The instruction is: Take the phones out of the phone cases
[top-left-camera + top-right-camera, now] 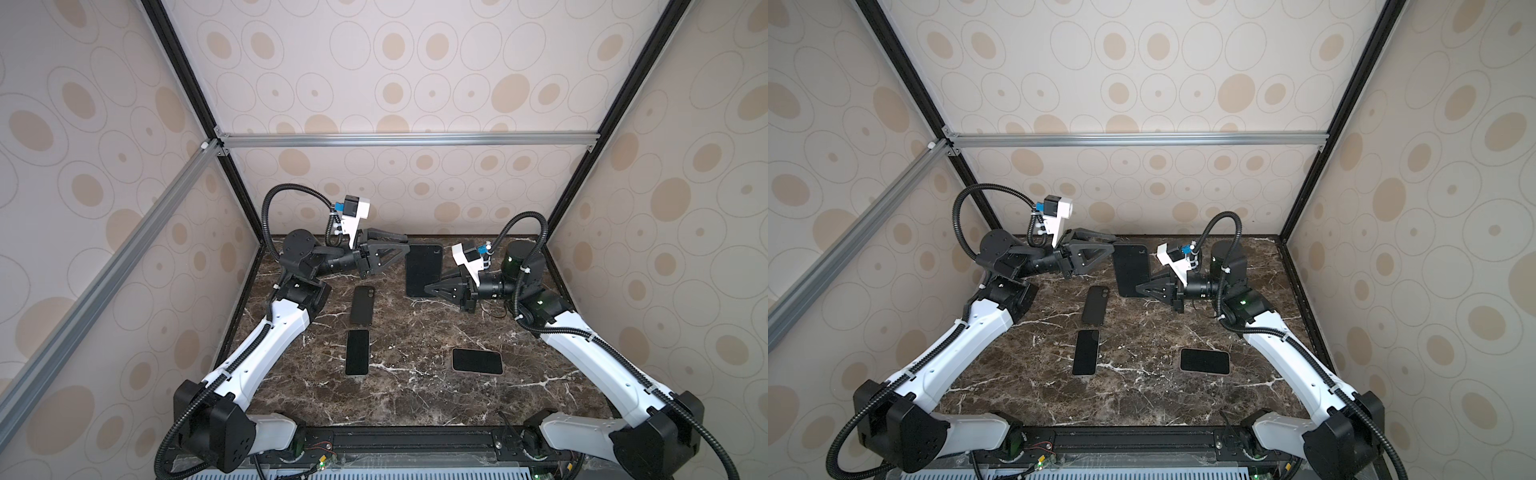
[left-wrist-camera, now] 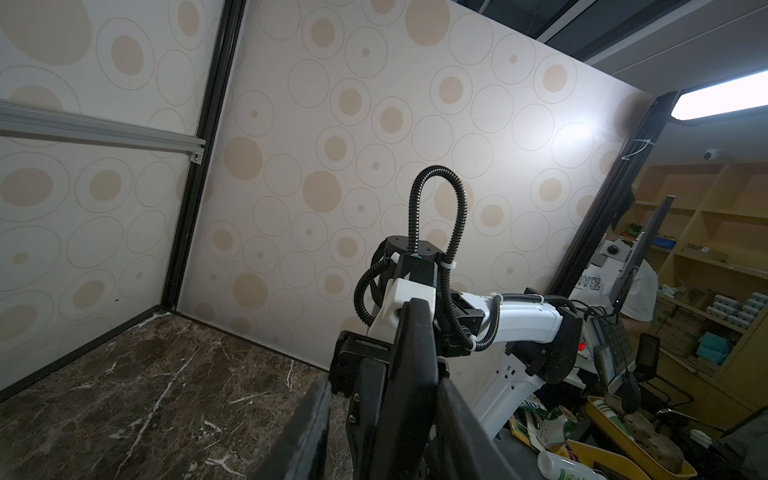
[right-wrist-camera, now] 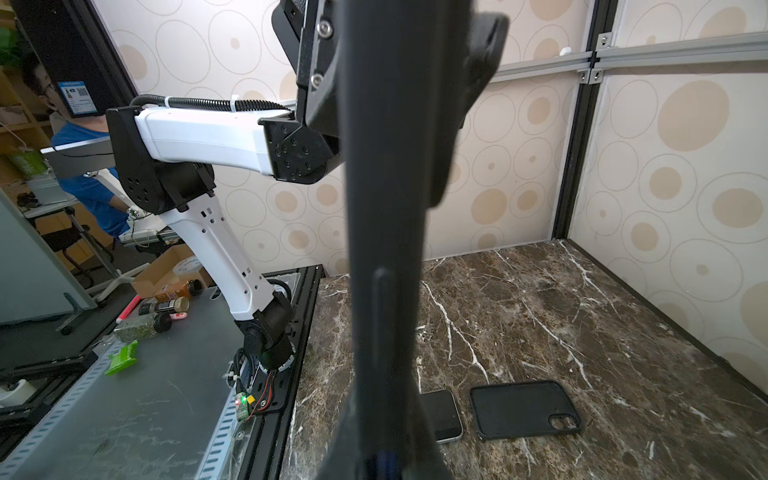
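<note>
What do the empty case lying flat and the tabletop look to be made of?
Empty case: likely soft plastic or rubber, matte black; no glare, raised lip, moulded camera cutout. Tabletop: dark brown marble look with white veins, slight sheen; real stone or printed laminate, cannot tell.

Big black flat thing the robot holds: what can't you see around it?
- Whether a phone is inside the big black flat case: both top views show one dark face; the right wrist view, only its blurred edge.
- Whether the left gripper touches it: they overlap in both top views; the left wrist view cuts its blurred fingers off.
- The silver-edged phone: half hidden behind the case, right wrist view.
</note>
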### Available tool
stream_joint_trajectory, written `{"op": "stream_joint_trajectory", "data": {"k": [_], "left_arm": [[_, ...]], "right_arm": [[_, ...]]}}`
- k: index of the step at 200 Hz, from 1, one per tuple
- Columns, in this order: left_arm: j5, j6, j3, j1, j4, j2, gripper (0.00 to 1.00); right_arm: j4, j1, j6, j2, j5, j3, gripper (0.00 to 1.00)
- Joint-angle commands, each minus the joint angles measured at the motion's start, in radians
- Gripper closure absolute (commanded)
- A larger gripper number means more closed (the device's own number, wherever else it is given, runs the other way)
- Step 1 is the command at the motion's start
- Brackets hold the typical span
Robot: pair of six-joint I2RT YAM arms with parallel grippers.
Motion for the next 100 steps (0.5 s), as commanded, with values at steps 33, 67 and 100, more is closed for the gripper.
{"op": "stream_joint_trajectory", "data": {"k": [33,67,100], "left_arm": [[0.002,-0.027,0.047,0.006,0.035,0.009,0.61],[-0.012,-0.044,0.043,0.013,0.051,0.02,0.63],[-0.026,-0.1,0.023,0.043,0.122,0.023,0.64]], "right_arm": [[0.052,-0.001,-0.107,-0.02,-0.087,0.024,1.0],[0.048,0.004,-0.163,-0.039,-0.12,0.005,1.0],[-0.018,0.011,-0.241,-0.056,-0.136,0.005,1.0]]}}
